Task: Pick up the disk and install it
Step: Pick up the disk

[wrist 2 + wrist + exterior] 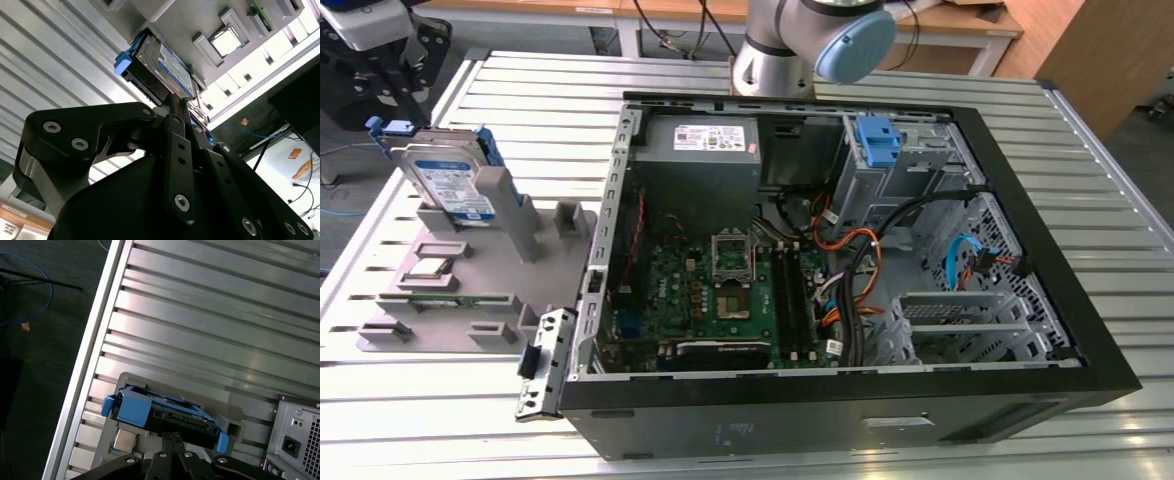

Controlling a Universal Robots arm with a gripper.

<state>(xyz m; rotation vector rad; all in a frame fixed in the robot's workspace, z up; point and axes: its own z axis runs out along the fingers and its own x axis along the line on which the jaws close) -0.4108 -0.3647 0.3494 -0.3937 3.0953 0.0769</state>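
Closest to the lens in both wrist views, the gripper [175, 101] had its two black fingers drawn together, tips meeting right at the upper edge of the disk [172, 67] — whether they pinched anything there, I could not tell. That disk stood on edge in a slot of the grey fixture [494, 270], blue bracket along its sides, its blue-and-white label showing in the exterior view. A processor chip [430, 267] lay flat in a recess of the same fixture. Fixture and open computer case [1067, 340] sat side by side on the slatted metal bench [520, 100], the fixture near the bench edge at the exterior view's left — the disk at its far corner. Inside the case, a blue bracket [877, 140] sat on the metal drive cage.
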